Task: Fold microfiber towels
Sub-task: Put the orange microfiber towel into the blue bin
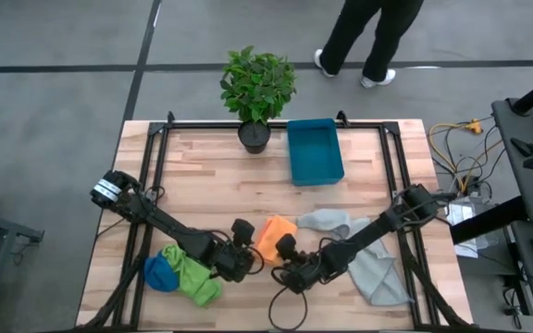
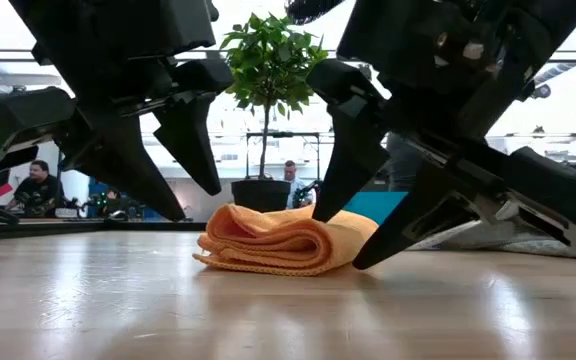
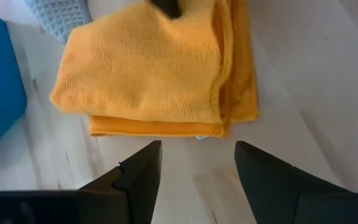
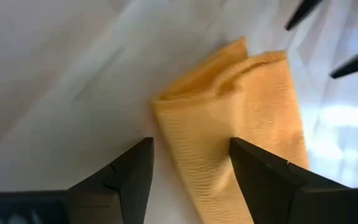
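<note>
Nearest you, the pale wood table (image 1: pixel 202 176) shows plank seams and a soft glare in the low view. On it lies your orange towel (image 1: pixel 274 238), folded into a thick pad, flat on the boards near the front middle. Your left tool (image 1: pixel 247 255) sits just beside its left edge, fingers spread wide and gripping nothing. Your right tool (image 1: pixel 288 264) hangs at its front right corner, also spread wide and empty. The green towel (image 1: pixel 192 274) and the blue towel (image 1: pixel 160 273) lie bunched together under your left arm, near the front left corner. The grey towel (image 1: pixel 364 259) sprawls under your right arm. Farther back stand a teal bin (image 1: pixel 314 151) and a potted plant (image 1: pixel 256 90) by the far edge. Beyond the table, grey floor, a person's legs (image 1: pixel 366 37), and cables (image 1: pixel 452 148) to the right.
</note>
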`<state>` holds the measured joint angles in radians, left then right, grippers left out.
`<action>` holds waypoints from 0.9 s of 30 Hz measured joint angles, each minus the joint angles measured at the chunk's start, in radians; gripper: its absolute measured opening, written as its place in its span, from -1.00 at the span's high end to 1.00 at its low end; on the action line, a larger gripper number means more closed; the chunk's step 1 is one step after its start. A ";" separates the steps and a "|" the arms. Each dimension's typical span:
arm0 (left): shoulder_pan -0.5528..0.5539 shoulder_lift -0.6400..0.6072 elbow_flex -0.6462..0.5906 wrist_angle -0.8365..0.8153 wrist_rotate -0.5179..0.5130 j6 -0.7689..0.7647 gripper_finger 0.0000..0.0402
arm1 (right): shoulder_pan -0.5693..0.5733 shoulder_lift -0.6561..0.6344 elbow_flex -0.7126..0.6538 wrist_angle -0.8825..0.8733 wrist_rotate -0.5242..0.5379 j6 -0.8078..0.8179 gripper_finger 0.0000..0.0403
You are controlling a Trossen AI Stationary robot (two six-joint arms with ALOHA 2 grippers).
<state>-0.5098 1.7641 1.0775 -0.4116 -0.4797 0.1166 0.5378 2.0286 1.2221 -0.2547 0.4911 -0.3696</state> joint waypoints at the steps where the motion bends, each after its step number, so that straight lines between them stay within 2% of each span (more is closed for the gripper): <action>1: 0.000 0.000 -0.004 0.000 0.000 0.005 0.05 | -0.003 0.002 0.000 0.001 0.000 -0.009 -0.03; 12: -0.001 0.000 -0.101 0.066 0.038 0.330 0.05 | -0.030 0.014 0.001 0.031 -0.017 -0.055 -0.03; 16: -0.002 0.000 -0.127 0.140 -0.035 0.487 0.05 | -0.031 0.015 0.001 0.045 -0.023 -0.064 -0.03; 20: 0.000 0.000 -0.127 0.227 -0.051 0.612 0.05 | -0.032 0.015 0.001 0.050 -0.026 -0.030 -0.03; 27: 0.020 0.022 -0.135 0.291 0.073 0.805 0.05 | -0.035 0.016 0.001 0.051 -0.027 -0.005 -0.03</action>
<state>-0.4902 1.7865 0.9421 -0.1204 -0.4071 0.9213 0.5033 2.0441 1.2228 -0.2035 0.4644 -0.3748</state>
